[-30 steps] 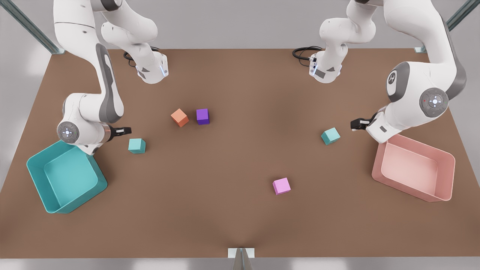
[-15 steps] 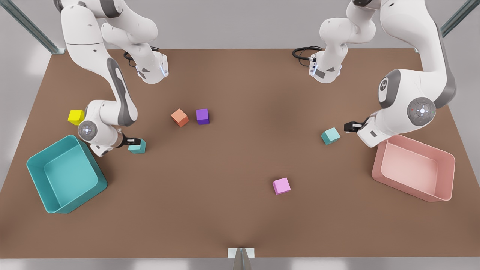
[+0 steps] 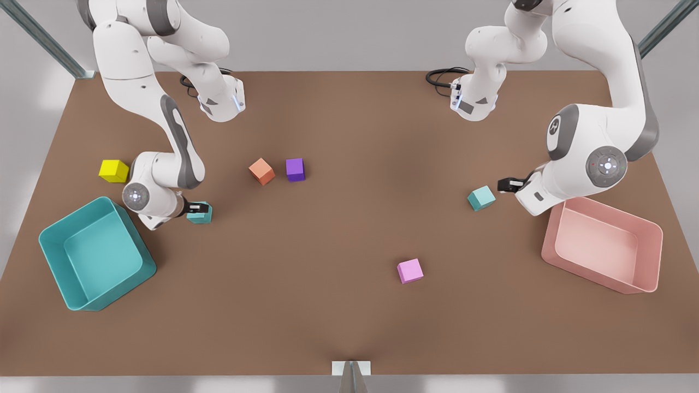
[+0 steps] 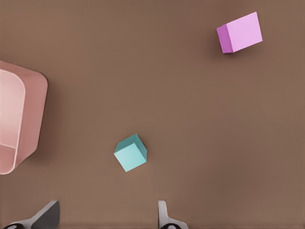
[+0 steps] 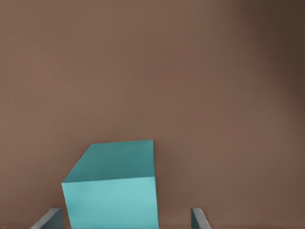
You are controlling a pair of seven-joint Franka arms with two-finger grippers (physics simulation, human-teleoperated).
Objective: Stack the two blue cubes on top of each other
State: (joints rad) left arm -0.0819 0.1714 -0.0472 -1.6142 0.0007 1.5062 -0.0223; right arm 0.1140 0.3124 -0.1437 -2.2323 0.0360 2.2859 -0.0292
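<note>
Two blue cubes lie on the brown table. One blue cube (image 3: 203,216) (image 5: 112,191) is at the front view's left, beside the teal bin. My right gripper (image 3: 195,208) (image 5: 124,220) is low over it, open, one finger on each side, with a gap showing at one side. The other blue cube (image 3: 481,198) (image 4: 130,152) rests at the front view's right. My left gripper (image 3: 505,185) (image 4: 106,222) hovers open a short way from it, on the pink bin's side, not touching.
A teal bin (image 3: 60,275) stands at the front view's left and a pink bin (image 3: 590,272) (image 4: 28,119) at its right. A yellow cube (image 3: 113,171), an orange cube (image 3: 262,171), a purple cube (image 3: 295,169) and a pink cube (image 3: 409,271) (image 4: 239,32) lie loose.
My right gripper moved in and down until its fingers straddle the cube near the teal bin, uncovering the yellow cube. My left gripper crept closer to the other blue cube.
</note>
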